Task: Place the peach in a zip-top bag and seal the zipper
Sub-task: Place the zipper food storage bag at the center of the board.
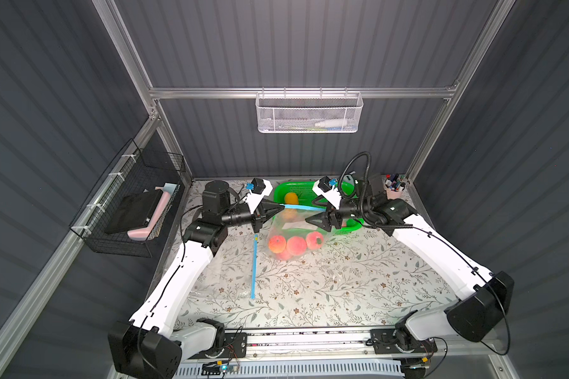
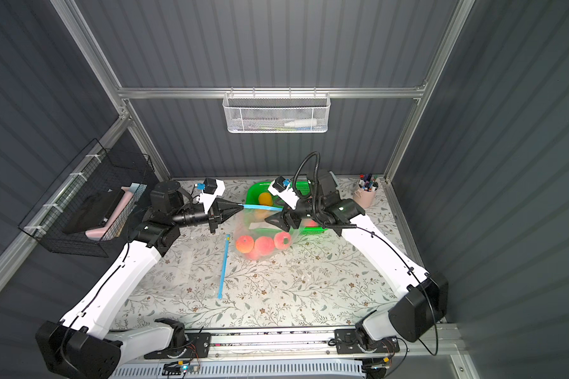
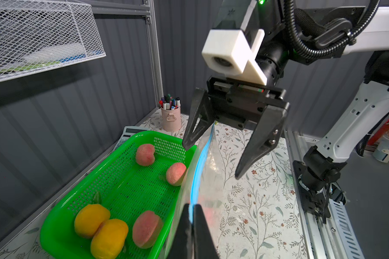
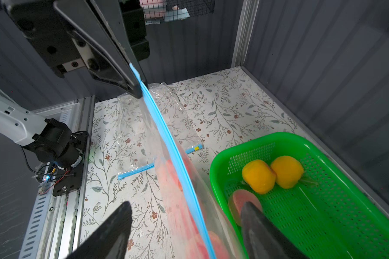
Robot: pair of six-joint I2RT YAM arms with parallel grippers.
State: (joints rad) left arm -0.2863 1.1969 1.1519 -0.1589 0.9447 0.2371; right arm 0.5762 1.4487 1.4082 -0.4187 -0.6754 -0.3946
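A clear zip-top bag [image 1: 284, 229] with a blue zipper [image 1: 298, 207] hangs above the table, with several pink peaches [image 1: 295, 244] in its bottom. My left gripper [image 1: 282, 206] is shut on one end of the zipper, and its closed tips [image 3: 192, 205] pinch the blue strip [image 3: 200, 166]. My right gripper [image 4: 186, 204] is open. Its fingers straddle the other end of the zipper [image 4: 166, 136] without touching it. In the left wrist view the right gripper [image 3: 211, 161] shows spread wide around the bag's top.
A green basket [image 1: 353, 224] behind the bag holds more peaches [image 3: 145, 154] and two yellow fruits [image 4: 272, 173]. A second bag lies flat on the table, its blue zipper [image 1: 254, 265] in front of the left gripper. A pen cup [image 1: 394, 188] stands at the back right.
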